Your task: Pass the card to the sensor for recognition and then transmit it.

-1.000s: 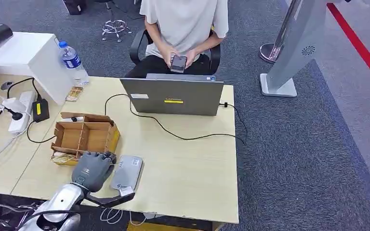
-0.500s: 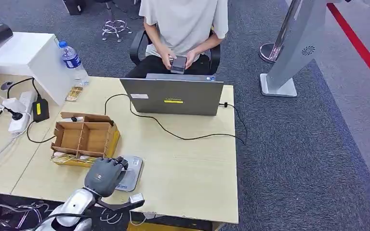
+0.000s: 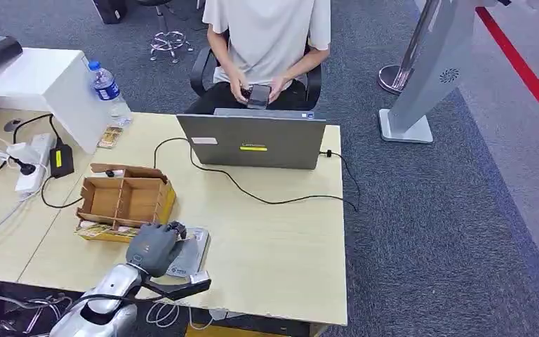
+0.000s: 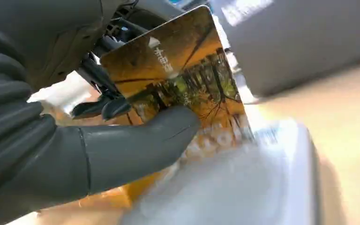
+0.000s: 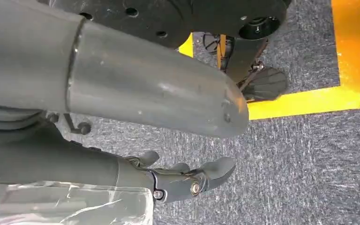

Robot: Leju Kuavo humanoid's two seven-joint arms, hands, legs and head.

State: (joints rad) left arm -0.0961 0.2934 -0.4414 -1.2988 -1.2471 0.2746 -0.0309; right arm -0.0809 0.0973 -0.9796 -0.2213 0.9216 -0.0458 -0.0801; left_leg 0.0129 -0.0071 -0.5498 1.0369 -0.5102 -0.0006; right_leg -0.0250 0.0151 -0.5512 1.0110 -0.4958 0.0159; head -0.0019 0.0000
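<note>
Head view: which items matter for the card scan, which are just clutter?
Job:
left hand, holding the card
grey card sensor under it
person seated behind the desk, possibly the receiver

Lying about:
laptop
cardboard divider box
water bottle
power strip

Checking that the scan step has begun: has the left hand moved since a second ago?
Yes. The left hand, holding the card, moved from the cardboard box rightward over the grey sensor.
</note>
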